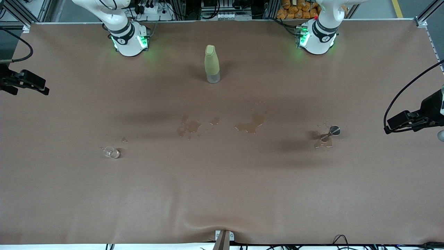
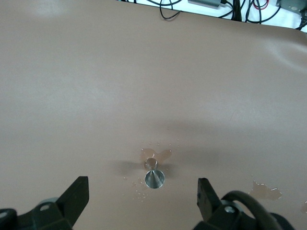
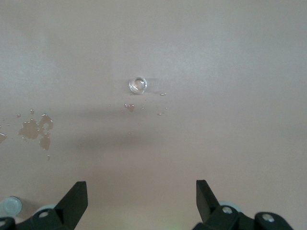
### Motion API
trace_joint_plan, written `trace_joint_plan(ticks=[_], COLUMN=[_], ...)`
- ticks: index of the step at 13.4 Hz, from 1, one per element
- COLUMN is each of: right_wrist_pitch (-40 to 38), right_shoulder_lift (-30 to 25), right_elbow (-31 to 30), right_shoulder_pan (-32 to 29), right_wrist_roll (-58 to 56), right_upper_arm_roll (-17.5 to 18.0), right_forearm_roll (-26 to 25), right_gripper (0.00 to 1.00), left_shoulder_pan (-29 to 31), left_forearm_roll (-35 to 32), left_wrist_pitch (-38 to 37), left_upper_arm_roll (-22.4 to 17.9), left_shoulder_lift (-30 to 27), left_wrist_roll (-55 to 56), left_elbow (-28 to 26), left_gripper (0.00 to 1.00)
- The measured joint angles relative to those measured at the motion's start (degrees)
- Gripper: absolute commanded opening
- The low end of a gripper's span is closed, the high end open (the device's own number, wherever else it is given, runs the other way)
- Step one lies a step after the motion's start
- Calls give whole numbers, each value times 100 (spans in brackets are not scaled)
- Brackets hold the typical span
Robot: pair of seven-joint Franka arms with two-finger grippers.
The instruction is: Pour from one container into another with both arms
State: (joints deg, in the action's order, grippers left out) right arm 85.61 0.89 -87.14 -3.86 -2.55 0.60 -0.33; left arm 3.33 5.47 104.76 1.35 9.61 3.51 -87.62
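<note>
— Inspector A: Two glossy white arm bases are recorded along the upper edge of the front view: the right arm (image 1: 126, 36) at upper left, the left arm (image 1: 319, 34) at upper right. Each is ringed by a black band, and green lights are noted at each foot.

— Inspector B: Confirmed. A black wrist assembly is seen at each side edge of that frame, with a black cable looped above. In the wrist views, the left gripper (image 2: 143, 194) and right gripper (image 3: 142, 197) are shown with matte black wedge-shaped fingers, set wide apart. Silver screws are noted on the black housings.
</note>
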Motion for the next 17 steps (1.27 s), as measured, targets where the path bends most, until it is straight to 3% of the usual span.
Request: trace_joint_plan(ticks=[5,8,12,15,17], right_wrist_pitch=[0,-12,-62,-62,-62], right_shoulder_lift=[0,6,26,34,52], right_elbow=[0,0,0,0,-1], right_shoulder_pan=[-17,-119,-671,-1065,-1240], right_wrist_roll=[-52,-667,-2923,-5160,-6566], right_upper_arm_roll=[-14,-20,-44,-54,-58], right_forearm_roll=[0,-8,-11,-11,-11], right_gripper=[100,100,100,100,100], left_shoulder_pan=[0,2,5,45,267], left_forearm_roll=[0,0,0,88,502], left_wrist_pitch=[0,0,0,-11,-28], left_upper_arm_roll=[0,-3,-4,-5,-12], left_shoulder_lift=[0,0,0,0,12], left_wrist_roll=[0,-6,-101,-923,-1838], left_elbow=[0,0,1,-1,-10], left_gripper=[100,100,100,100,100])
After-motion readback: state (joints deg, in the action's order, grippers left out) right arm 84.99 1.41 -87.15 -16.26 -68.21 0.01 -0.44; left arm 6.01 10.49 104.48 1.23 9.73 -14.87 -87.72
